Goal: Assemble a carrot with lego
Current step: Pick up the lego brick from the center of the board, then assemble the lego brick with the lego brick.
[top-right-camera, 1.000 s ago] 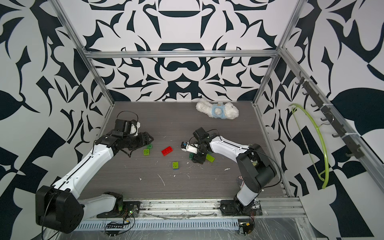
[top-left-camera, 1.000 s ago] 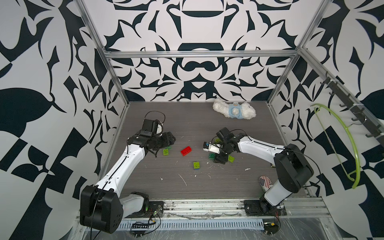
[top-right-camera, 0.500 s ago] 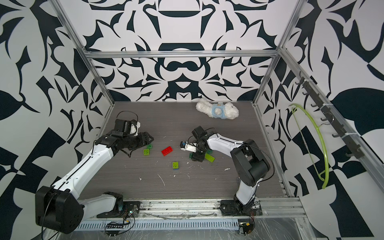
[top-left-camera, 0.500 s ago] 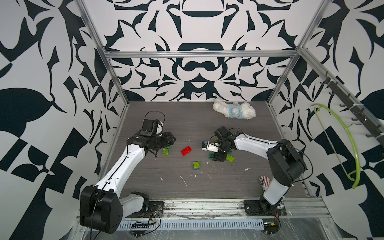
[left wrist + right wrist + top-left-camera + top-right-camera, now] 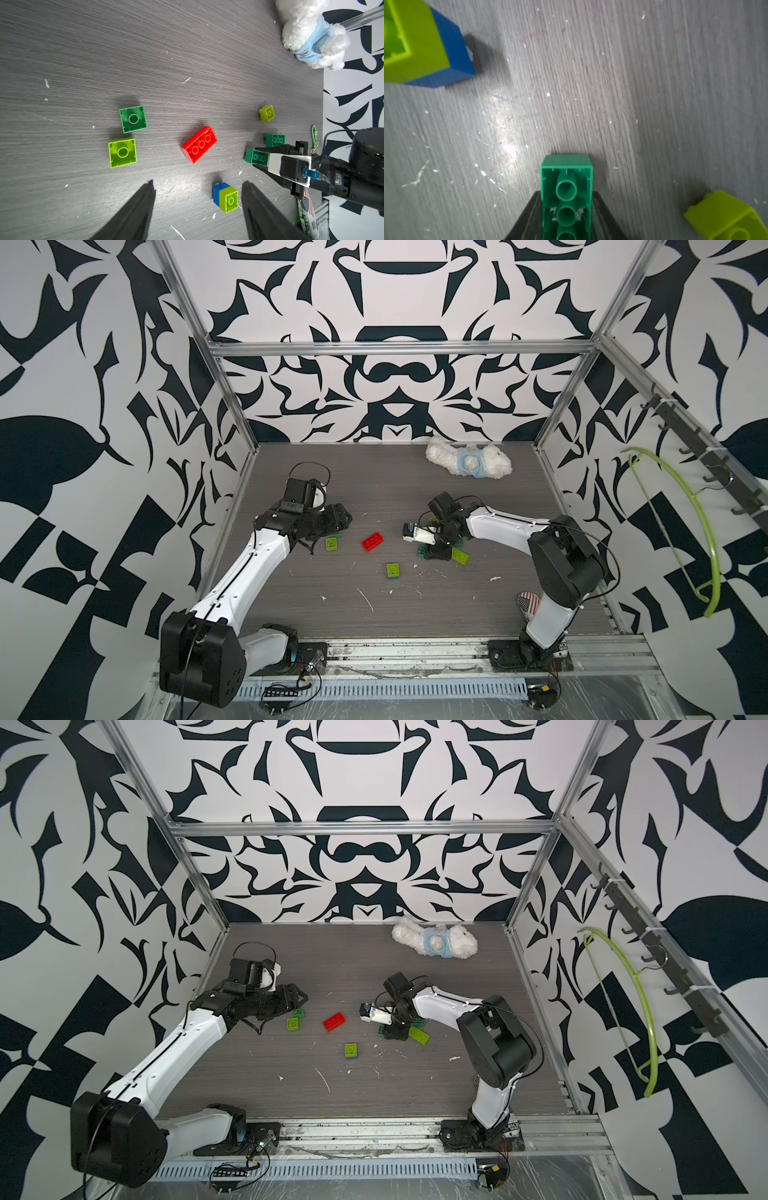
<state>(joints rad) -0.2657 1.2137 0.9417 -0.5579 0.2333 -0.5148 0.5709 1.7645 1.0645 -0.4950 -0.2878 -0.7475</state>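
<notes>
My right gripper (image 5: 566, 192) is shut on a dark green oblong lego brick (image 5: 566, 197), held low over the table with its hollow underside towards the camera; in a top view the gripper (image 5: 434, 551) points down at the table. A lime brick joined to a blue one (image 5: 392, 571) stands in front of it. The red brick (image 5: 372, 542) lies mid-table. My left gripper (image 5: 198, 182) hangs open and empty, back from a dark green square brick (image 5: 133, 119) and a lime square one (image 5: 122, 152).
A lime brick (image 5: 460, 556) lies right beside the right gripper, and another dark green oblong brick (image 5: 274, 139) and a small lime one (image 5: 267, 113) lie behind it. A white plush toy (image 5: 467, 462) sits at the back wall. A flag-patterned item (image 5: 528, 603) lies by the right arm's base.
The right gripper has closed from open onto the dark green oblong brick, and the right arm's elbow has swung. The left arm has not moved.
</notes>
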